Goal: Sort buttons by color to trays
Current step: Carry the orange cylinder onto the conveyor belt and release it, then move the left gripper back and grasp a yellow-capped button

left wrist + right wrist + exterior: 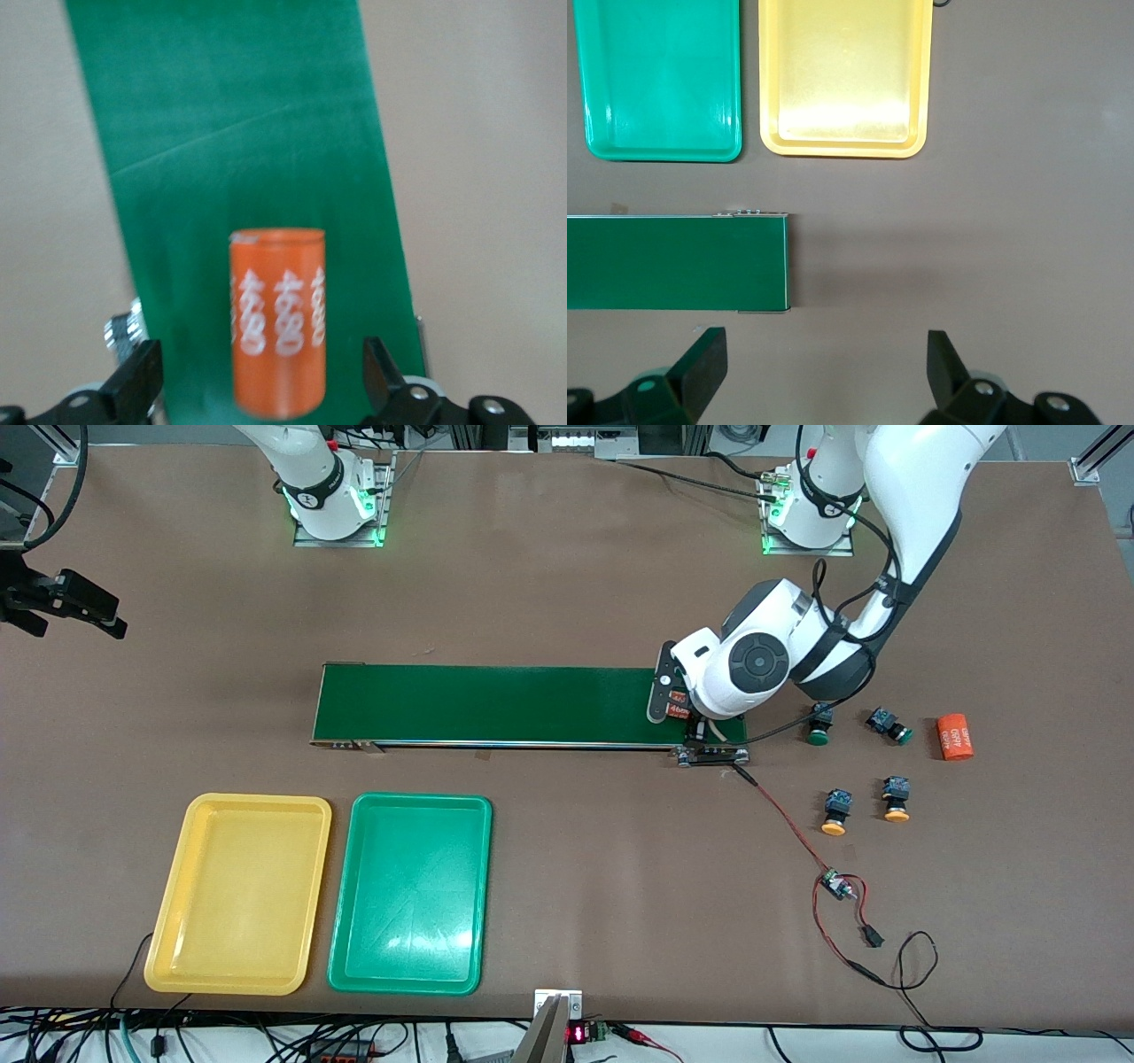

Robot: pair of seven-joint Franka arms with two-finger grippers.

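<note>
Two green-capped buttons (819,726) (889,726) and two yellow-orange-capped buttons (834,812) (896,800) stand on the table near the left arm's end. The yellow tray (177,886) (843,80) and the green tray (410,893) (660,80) lie empty side by side, nearer to the front camera than the belt. My left gripper (687,722) (261,363) is open, low over the belt's end, its jaws on either side of an orange cylinder (277,323) lying there without touching it. My right gripper (824,354) is open and empty, high over bare table beside the belt's other end.
The long dark-green conveyor belt (487,704) (239,115) (673,261) lies across the middle. A second orange cylinder (955,737) lies beside the green buttons. Red and black wires with a small board (837,886) trail from the belt's end toward the front edge.
</note>
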